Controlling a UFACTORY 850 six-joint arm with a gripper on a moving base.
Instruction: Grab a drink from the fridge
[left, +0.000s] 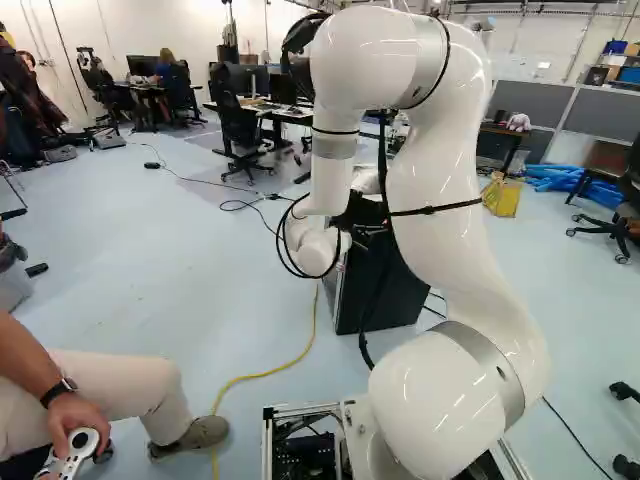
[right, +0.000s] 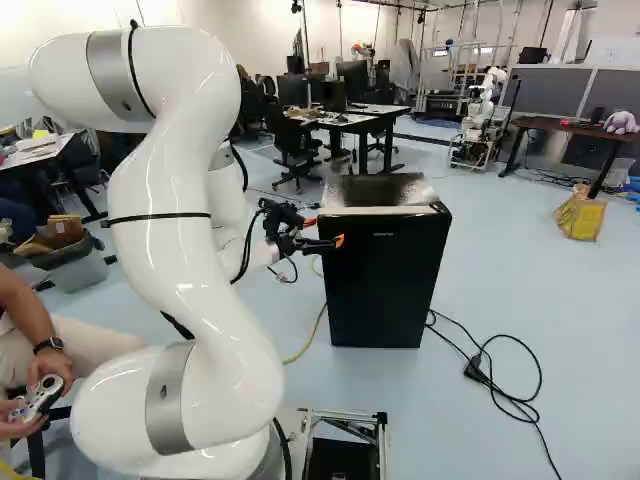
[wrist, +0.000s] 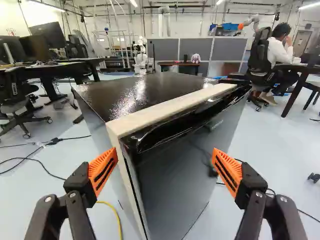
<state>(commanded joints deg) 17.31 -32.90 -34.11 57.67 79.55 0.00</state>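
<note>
while fridge (wrist: 175, 175) stands just ahead, hand (right: 325, 231) gapes wide, orange pads (wrist: 103, 169) well apart; contact with fridge unclear.

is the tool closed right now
No, the wrist view shows the tool with its orange pads standing wide apart.

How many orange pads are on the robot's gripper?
2, on the black gripper: one ribbed orange pad on the finger nearer the yellow cable, the other pad on the opposite finger. Neither is hidden.

Black fridge (right: 385, 285), the tool (right: 326, 231) by its upper left corner, a cable (right: 476, 371) in loose loops on the floor (right: 585, 345).
</note>
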